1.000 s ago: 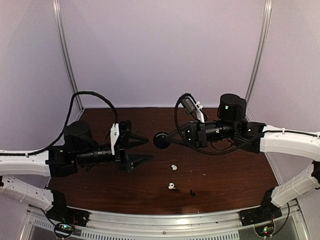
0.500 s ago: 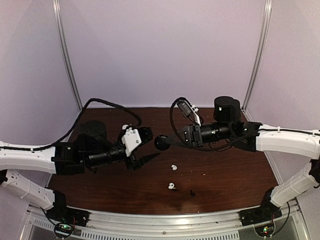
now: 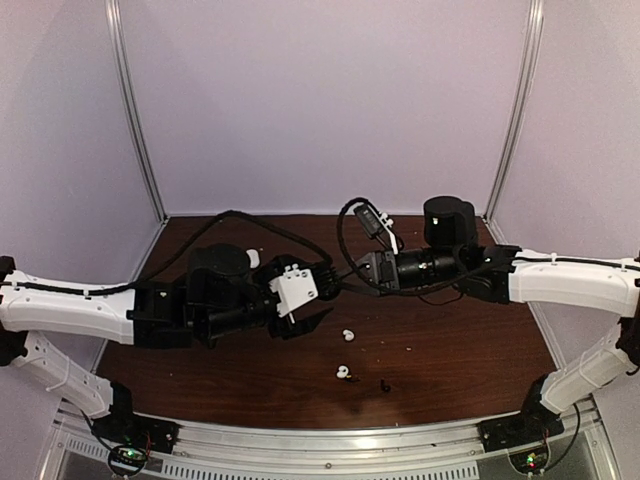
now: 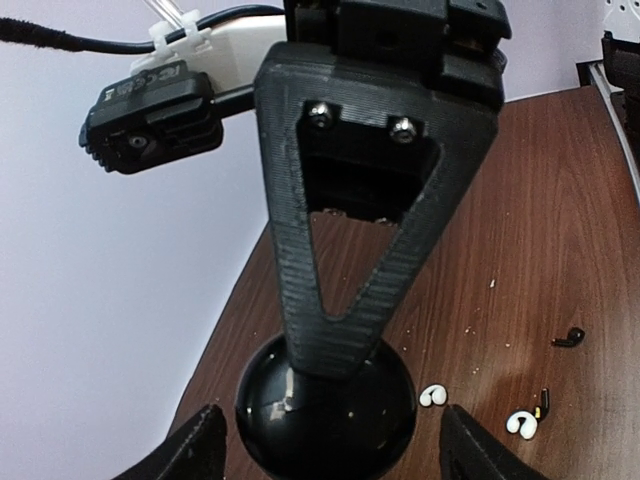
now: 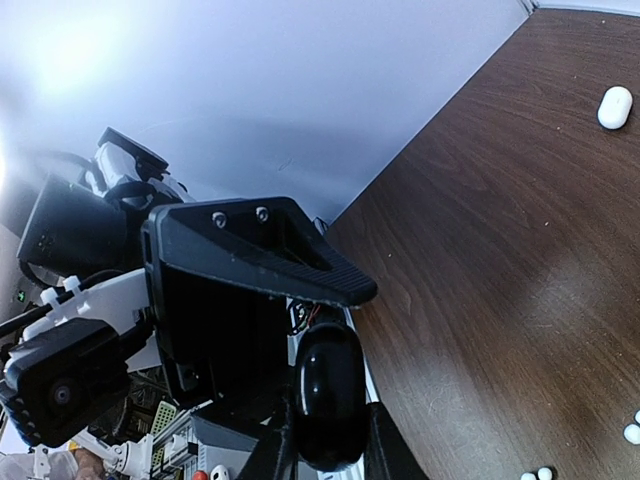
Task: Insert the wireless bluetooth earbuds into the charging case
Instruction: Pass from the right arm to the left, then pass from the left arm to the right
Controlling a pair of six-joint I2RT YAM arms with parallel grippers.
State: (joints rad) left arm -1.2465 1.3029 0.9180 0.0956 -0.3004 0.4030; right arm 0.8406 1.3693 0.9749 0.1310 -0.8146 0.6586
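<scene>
Right gripper point(image 5: 328, 440) is clamped on the black charging case point(image 4: 325, 410) and holds it up off the table point(image 3: 450, 350), mid-workspace. Left gripper point(image 4: 325, 455) is spread wide, one fingertip on each side of the case, with a gap showing on both sides, so no contact that I can see

All buds are loose on the wood, below and nearer than the two grippers:
- upper white earbud point(image 3: 347, 335)
- lower white earbud point(image 3: 342, 373)
- black earbud point(image 3: 384, 384), just right of the lower white one

Nothing lies in the way between the buds and the case. The case looks closed from both wrist views; can't make out a lid seam

View differences:
- top cam: the left gripper's white camera mount point(image 3: 297, 290) covers the handoff point, so the case is barely visible and neither grip can be read from there
- left wrist: shows the right arm's triangular finger point(image 4: 340, 250) pressed onto the case dome, plus all three buds on the table behind it. A small dark stem-like bit point(image 4: 543, 400) sits beside the lower white bud; can't tell what it is
- right wrist: shows the case edge-on between its own fingers with the left gripper body looming behind. It also shows a white case point(image 5: 614, 106) lying well away across the table, which the left wrist view misses
</scene>
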